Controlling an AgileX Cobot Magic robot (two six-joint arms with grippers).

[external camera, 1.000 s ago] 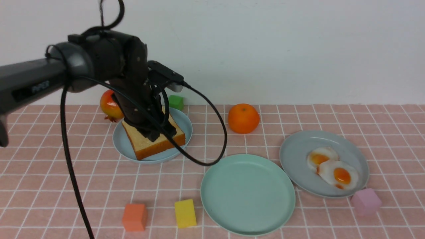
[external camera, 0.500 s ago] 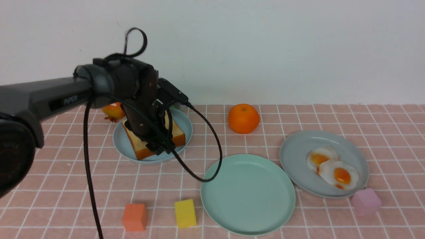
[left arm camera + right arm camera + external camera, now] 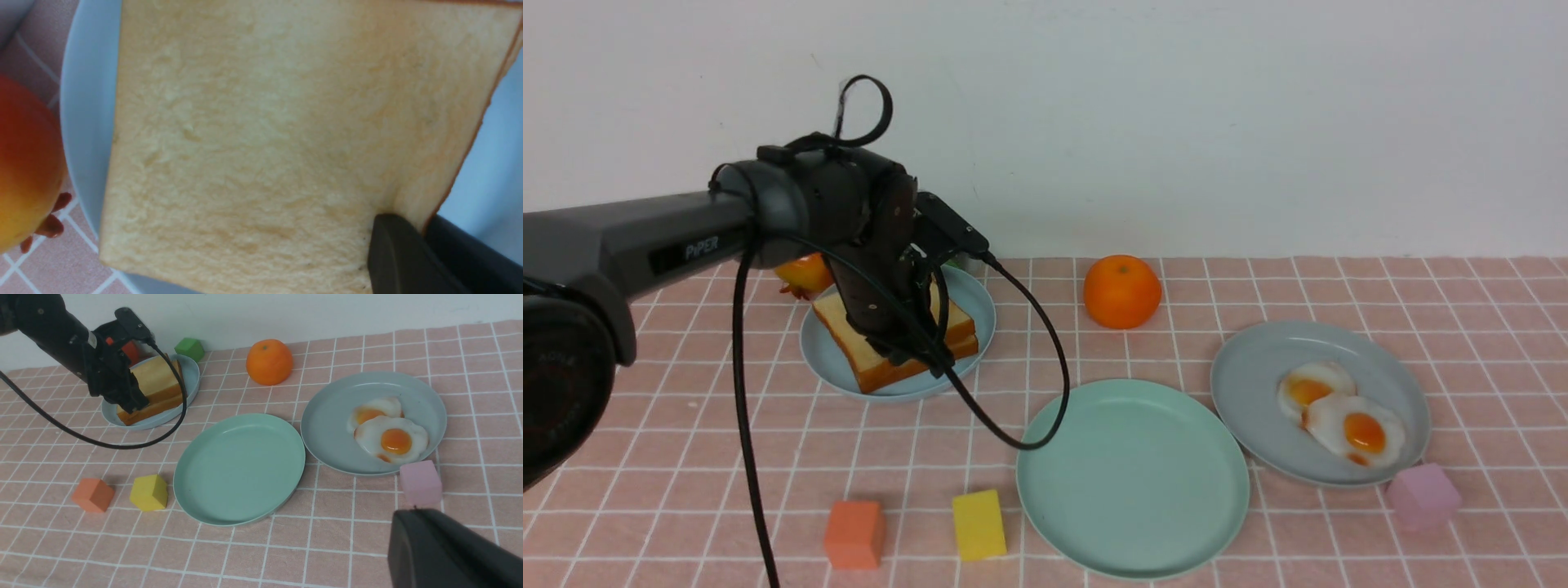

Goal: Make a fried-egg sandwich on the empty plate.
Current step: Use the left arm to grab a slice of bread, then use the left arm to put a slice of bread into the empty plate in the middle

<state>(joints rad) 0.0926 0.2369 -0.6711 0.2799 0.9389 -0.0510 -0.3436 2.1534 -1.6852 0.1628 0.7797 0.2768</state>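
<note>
Two slices of toast lie stacked on the light blue plate [image 3: 821, 359] at the back left. My left gripper [image 3: 919, 355] is shut on the edge of the top slice [image 3: 829, 309], which sits slightly askew over the lower slice [image 3: 882, 371]. In the left wrist view the fingers [image 3: 392, 253] pinch the top slice [image 3: 265, 143] at its crust. The empty plate [image 3: 1131, 478], mint green, stands at the front centre. The fried egg [image 3: 1356, 431] lies on the grey plate [image 3: 1258, 367], overlapping a smaller egg [image 3: 1311, 385]. My right gripper [image 3: 414, 510] is shut on nothing, above the cloth near a pink cube [image 3: 421, 484].
An orange [image 3: 1121, 291] sits at the back centre, and a red-yellow fruit [image 3: 796, 273] behind the light blue plate. An orange cube [image 3: 854, 535] and a yellow cube [image 3: 978, 524] lie at the front left. A green cube [image 3: 190, 348] is behind the toast. The left arm's cable [image 3: 1013, 441] droops beside the mint plate.
My left gripper came down over the toast, partly open, then closed on the top slice's edge. The top slice now sits shifted on the lower one.
</note>
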